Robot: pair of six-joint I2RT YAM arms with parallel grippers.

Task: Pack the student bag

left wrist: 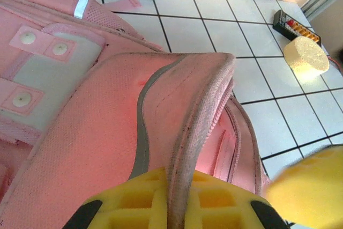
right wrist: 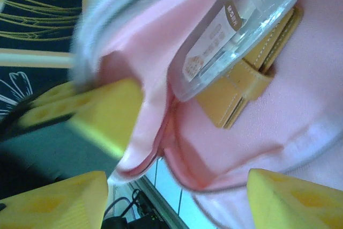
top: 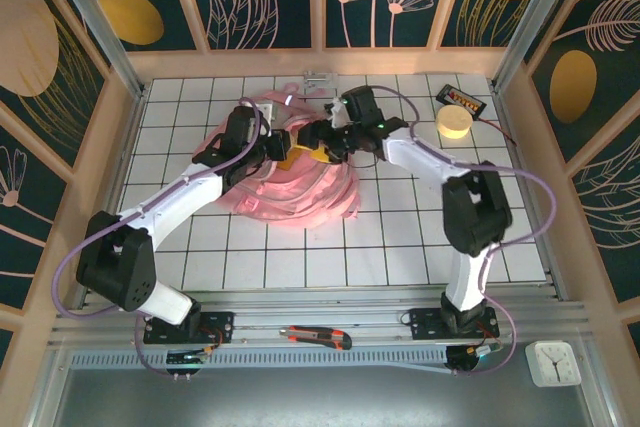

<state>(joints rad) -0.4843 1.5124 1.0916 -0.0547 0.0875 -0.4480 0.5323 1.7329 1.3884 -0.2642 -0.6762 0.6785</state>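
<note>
Left wrist: left hand (left wrist: 171,210) pinches student bag (left wrist: 102,132) rim; right hand (right wrist: 177,178) spread.

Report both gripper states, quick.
Left gripper: shut on the student bag rim.
Right gripper: open, holding nothing, at the bag's mouth.
</note>
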